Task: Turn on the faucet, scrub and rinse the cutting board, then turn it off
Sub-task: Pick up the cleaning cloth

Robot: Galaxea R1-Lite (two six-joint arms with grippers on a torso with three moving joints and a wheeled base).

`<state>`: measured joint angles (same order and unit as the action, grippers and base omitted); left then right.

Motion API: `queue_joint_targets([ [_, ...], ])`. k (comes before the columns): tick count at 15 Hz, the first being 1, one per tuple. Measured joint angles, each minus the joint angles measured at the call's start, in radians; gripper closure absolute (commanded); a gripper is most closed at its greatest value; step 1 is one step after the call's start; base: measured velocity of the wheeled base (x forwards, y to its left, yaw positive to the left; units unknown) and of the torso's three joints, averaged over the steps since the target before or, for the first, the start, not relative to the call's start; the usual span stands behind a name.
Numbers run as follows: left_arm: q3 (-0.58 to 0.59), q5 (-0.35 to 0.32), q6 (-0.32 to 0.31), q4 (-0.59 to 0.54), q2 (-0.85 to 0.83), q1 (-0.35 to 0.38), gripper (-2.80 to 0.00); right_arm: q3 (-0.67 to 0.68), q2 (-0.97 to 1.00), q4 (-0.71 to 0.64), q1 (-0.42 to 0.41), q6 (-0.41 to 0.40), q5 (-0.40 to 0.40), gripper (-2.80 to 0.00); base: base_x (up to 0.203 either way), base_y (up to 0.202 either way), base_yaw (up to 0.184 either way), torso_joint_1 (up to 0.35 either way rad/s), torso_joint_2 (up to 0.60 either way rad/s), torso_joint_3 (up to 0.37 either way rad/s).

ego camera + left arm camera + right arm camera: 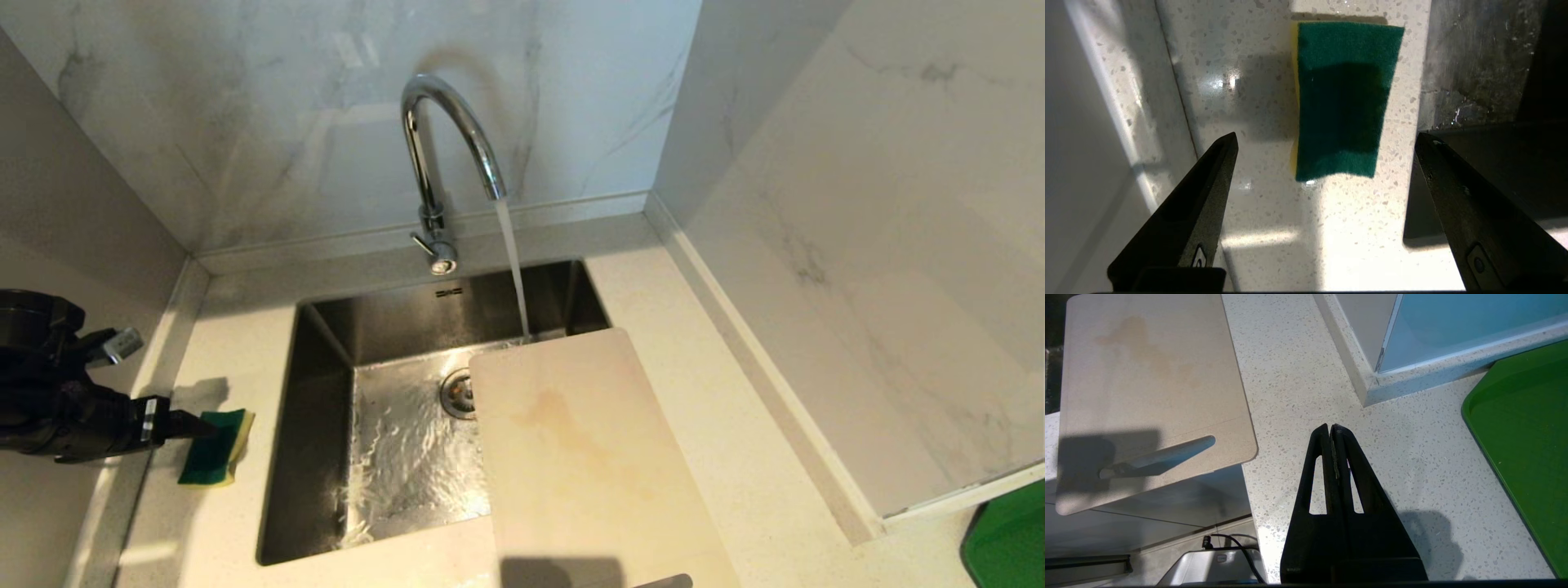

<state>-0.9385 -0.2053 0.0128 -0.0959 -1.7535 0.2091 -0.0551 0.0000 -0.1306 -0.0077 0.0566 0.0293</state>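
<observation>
Your left gripper [1327, 139] hung over the counter [229, 523] on the left side of the sink [318, 457], its 2 fingers [1208, 192] spread wide and holding nothing. The sponge [1341, 100] lay flat on the counter, green side up, just ahead of the fingertips and in line with the gap between them. The cutting board [588, 457] sat well apart from that gripper, across the basin, resting over the sink's right edge with its far end under the stream. The faucet [445, 139] stood behind the sink with water running from its spout. Your right gripper [1333, 430] was pressed together, empty, above the counter just right of the board's handle end, with a green tray [1527, 445] on its other side. You had 1 sponge, 1 board, 1 faucet, 1 tray and 2 grippers in view.
</observation>
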Motion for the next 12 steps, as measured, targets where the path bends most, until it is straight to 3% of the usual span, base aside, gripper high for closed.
queue_joint_targets([
  [4, -0.001, -0.014, 0.002, 0.022, -0.047, -0.007, -2.8, 0.0, 0.0, 0.0, 0.0, 0.0, 0.0, 0.0, 0.0, 0.0, 0.0, 0.0, 0.0, 0.0],
  [6, 0.001, -0.055, 0.001, 0.023, -0.059, -0.01, -2.8, 0.0, 0.0, 0.0, 0.0, 0.0, 0.0, 0.0, 0.0, 0.0, 0.0, 0.0, 0.0, 0.0],
  [12, 0.001, -0.058, -0.002, 0.037, -0.098, -0.037, -2.8, 0.0, 0.0, 0.0, 0.0, 0.0, 0.0, 0.0, 0.0, 0.0, 0.0, 0.0, 0.0, 0.0],
])
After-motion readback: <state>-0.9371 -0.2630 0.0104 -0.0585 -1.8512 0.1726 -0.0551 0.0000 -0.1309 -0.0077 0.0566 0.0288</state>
